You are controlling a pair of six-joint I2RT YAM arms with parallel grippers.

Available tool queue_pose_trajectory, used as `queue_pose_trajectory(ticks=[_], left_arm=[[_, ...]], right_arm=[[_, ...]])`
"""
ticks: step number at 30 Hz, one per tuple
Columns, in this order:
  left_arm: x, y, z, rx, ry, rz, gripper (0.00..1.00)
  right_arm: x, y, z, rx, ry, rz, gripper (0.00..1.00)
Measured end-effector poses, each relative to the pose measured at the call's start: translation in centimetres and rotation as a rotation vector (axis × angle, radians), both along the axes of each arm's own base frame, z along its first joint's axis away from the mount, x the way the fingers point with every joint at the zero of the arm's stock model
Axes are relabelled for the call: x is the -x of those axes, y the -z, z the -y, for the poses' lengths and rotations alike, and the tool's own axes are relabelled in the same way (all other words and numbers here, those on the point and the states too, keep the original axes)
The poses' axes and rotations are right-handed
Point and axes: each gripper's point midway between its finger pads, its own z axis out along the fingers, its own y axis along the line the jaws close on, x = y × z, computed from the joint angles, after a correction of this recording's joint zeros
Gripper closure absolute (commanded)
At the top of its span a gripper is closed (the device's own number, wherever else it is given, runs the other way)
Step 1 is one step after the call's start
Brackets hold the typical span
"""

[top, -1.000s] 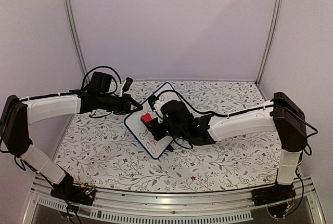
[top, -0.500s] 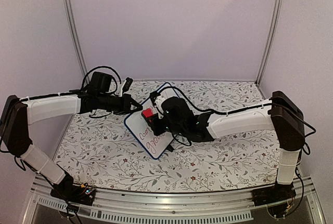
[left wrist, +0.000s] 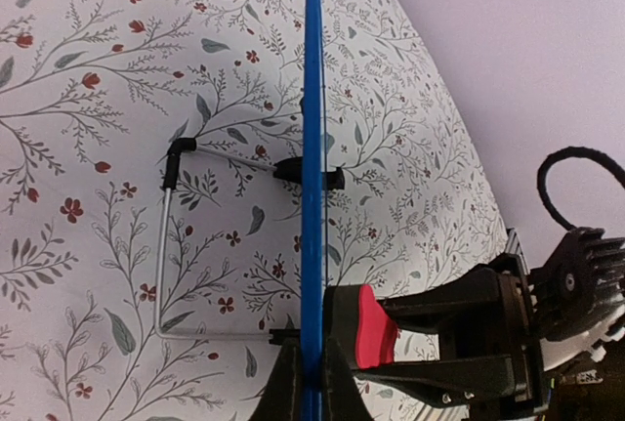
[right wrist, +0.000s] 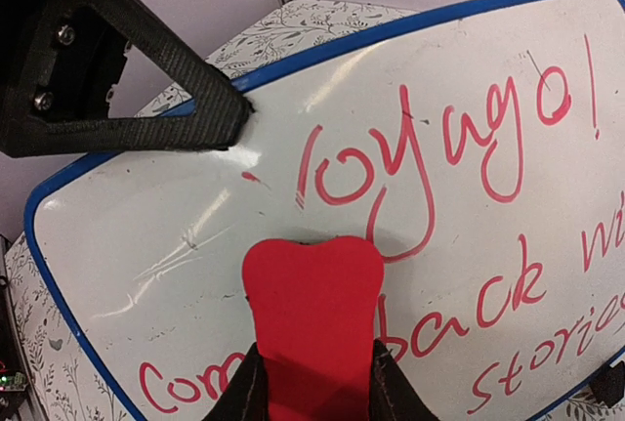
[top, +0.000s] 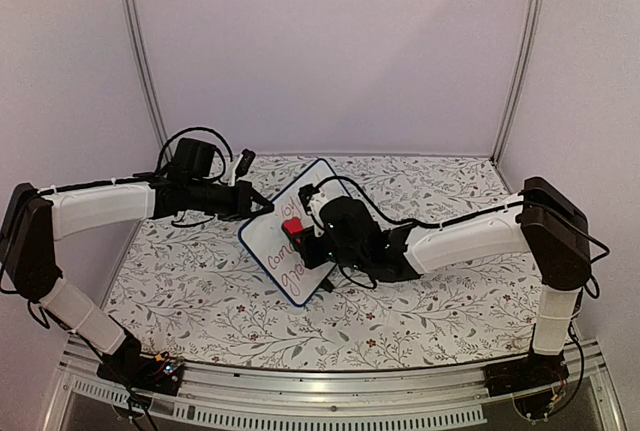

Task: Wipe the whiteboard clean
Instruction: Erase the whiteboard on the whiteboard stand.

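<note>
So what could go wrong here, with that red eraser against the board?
The left claw pinches only the thin edge of the whiteboard, so a hard push from the eraser might twist it loose. The eraser could also slip in the right claw, leaving the red writing smeared.
</note>
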Motion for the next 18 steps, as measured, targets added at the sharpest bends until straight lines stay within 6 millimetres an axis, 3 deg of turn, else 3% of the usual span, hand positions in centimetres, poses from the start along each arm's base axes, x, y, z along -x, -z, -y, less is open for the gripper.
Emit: queue_pose_trajectory(ticks=[8,18], left_arm=[[0.0,0.0,0.0,0.001,0.001,0.0,1.0],[0.0,0.0,0.0,0.001,0.001,0.001,1.0]], right_arm=[[0.1,0.4,0.5,0.005,0.01,-0.009,0.78],[-0.9,-1.4,-0.5,0.013,0.027,0.011,0.77]])
